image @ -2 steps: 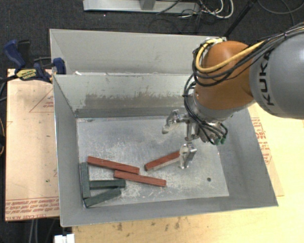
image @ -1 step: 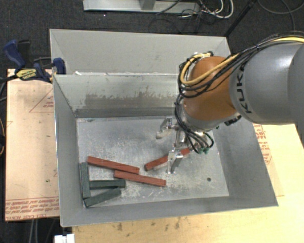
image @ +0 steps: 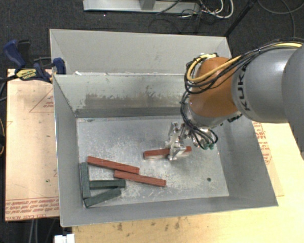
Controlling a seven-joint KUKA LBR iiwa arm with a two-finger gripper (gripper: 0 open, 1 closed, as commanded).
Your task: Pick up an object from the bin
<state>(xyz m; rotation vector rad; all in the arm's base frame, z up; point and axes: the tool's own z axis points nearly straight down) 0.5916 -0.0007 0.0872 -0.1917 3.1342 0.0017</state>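
Reddish-brown stick (image: 153, 155), lying right of centre in the bin (image: 116, 135), is gripped at its right end by the closed fingers of the gripper (image: 175, 153), seemingly low over the floor. Two like sticks (image: 140, 178) and dark green bars (image: 101, 184) are seen at lower left.

The bin (image: 66, 151) is plain grey metal, its floor mottled with pale scuffs and speckles, and a darker smear runs along the foot of its back wall. The bar at the gripper (image: 153, 155) is reddish brown, as are the two long bars (image: 113, 165) to the left, while the three short bars (image: 107, 184) in the corner are dark grey-green. The gripper (image: 176, 148) is silvery, the wrist cover (image: 213, 90) is orange with black and yellow cables (image: 195, 75), and the arm (image: 273, 85) is grey with black lettering.
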